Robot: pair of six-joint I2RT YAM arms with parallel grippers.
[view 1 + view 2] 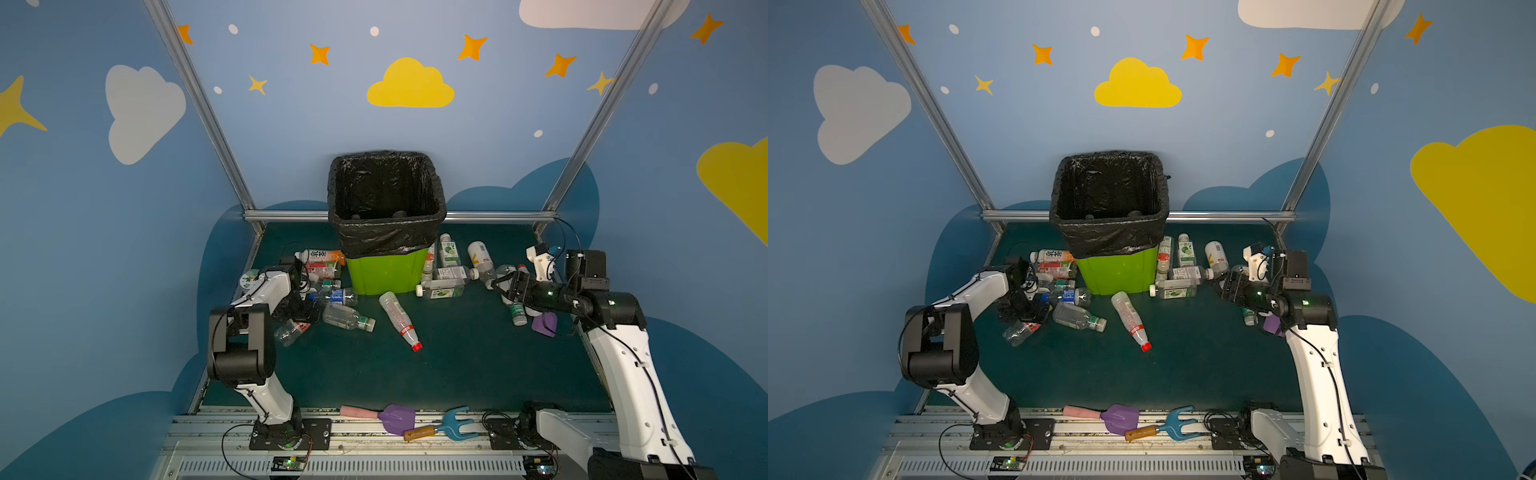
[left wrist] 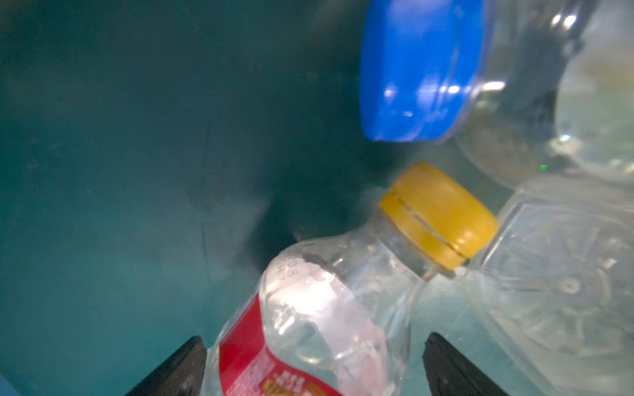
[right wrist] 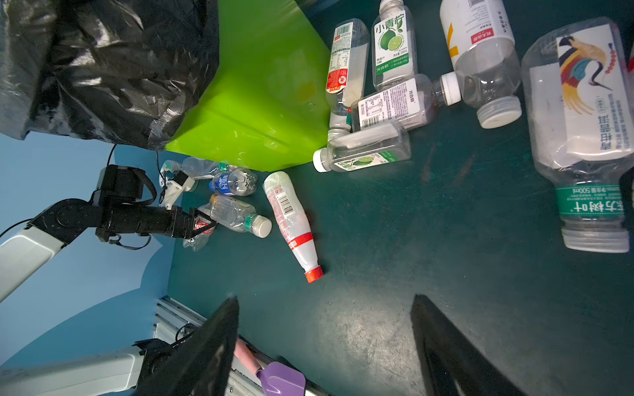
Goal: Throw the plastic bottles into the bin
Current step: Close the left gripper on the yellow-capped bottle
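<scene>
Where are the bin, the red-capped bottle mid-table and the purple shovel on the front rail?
bin [image 1: 382, 274]: in a top view, green front wall
red-capped bottle [image 1: 399, 319]: in a top view, mid-body
purple shovel [image 1: 398, 417]: in a top view, blade

Surface finishes. The bin was smooth, glossy lime-green plastic, lined with a crinkled, shiny black film bag. The plastic bottles were clear and glossy — the yellow-capped bottle under my left wrist looked thin and dented, its red label shiny. The table mat was matt and scuffed; my right gripper had matt black jaws; the front rails were ribbed metal.
</scene>
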